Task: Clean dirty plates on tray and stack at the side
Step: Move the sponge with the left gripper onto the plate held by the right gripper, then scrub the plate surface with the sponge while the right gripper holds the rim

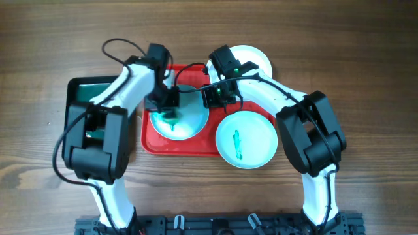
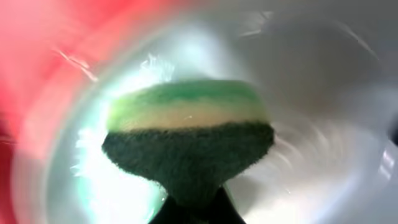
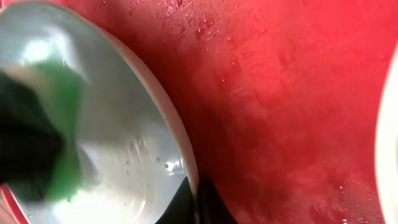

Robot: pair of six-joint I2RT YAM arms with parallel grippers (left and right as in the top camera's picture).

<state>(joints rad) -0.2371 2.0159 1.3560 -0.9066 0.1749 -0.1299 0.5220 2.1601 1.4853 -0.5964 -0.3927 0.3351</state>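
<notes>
A white plate [image 1: 189, 121] with a green smear lies on the red tray [image 1: 157, 145]. My left gripper [image 1: 171, 103] is shut on a green and yellow sponge [image 2: 186, 140] and presses it onto that plate [image 2: 323, 93]. My right gripper [image 1: 210, 98] is shut on the plate's right rim [image 3: 180, 140], with the red tray [image 3: 280, 93] beyond it. A second plate [image 1: 247, 138] with a green smear lies mostly on the tray's right part, a little over its front edge. A third plate [image 1: 256, 60], plain white, lies partly on the tray, over its back edge, behind the right arm.
A dark green tray with a black rim [image 1: 81, 94] stands at the left, partly under the left arm. The wooden table [image 1: 366, 65] surrounds everything.
</notes>
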